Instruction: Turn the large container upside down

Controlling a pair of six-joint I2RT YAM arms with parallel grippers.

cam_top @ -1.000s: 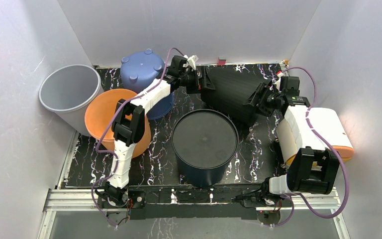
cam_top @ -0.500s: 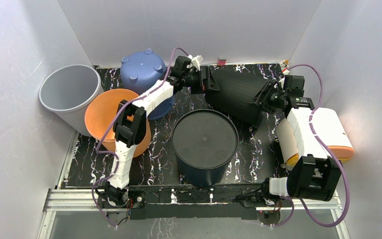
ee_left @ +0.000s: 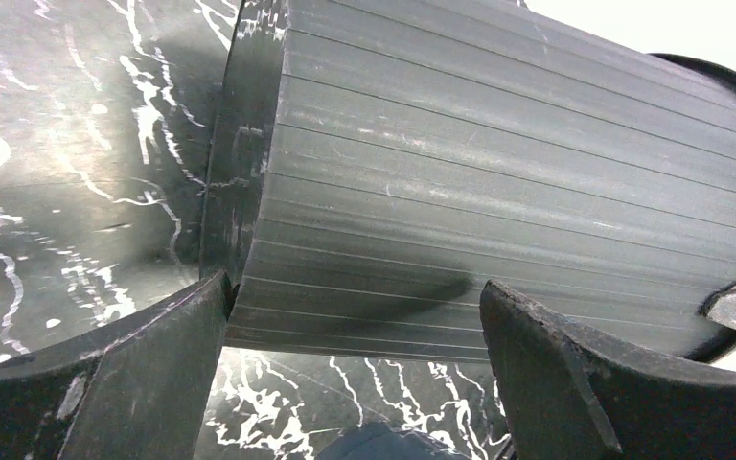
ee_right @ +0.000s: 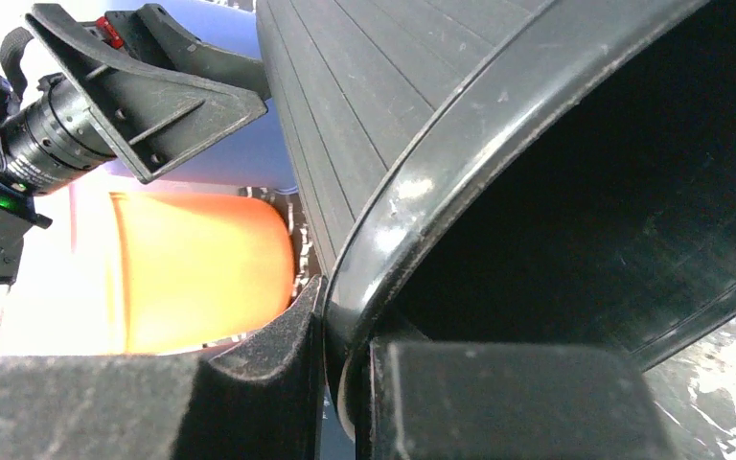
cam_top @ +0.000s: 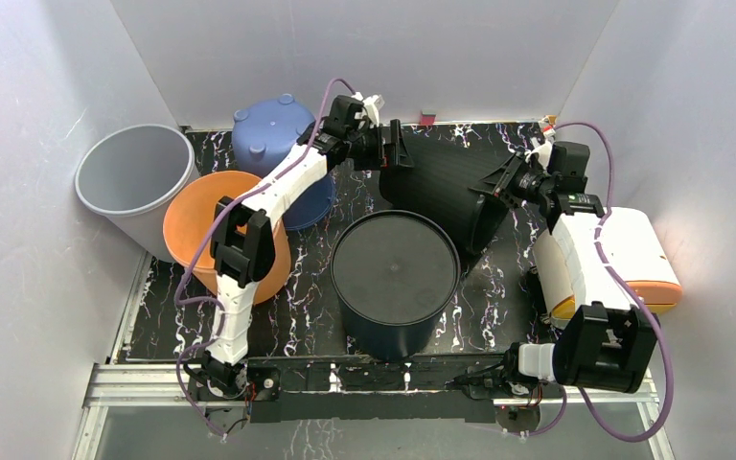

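The large container, a black ribbed bin, lies tipped on its side at the back of the table, mouth toward the right. My right gripper is shut on its rim. In the right wrist view the jaws pinch the rim, one finger outside and one inside. My left gripper is open at the bin's base end. In the left wrist view its fingers stand wide below the ribbed wall, with nothing held between them.
A dark round container stands upside down in the middle, close under the bin. At the left are a grey bucket, an orange bucket and an upturned blue bucket. A white and orange box sits at the right. White walls enclose the table.
My right jaws have closed onto the bin's rim. The bin has shifted a little and its mouth end sits higher. The left gripper has stayed open by the base.
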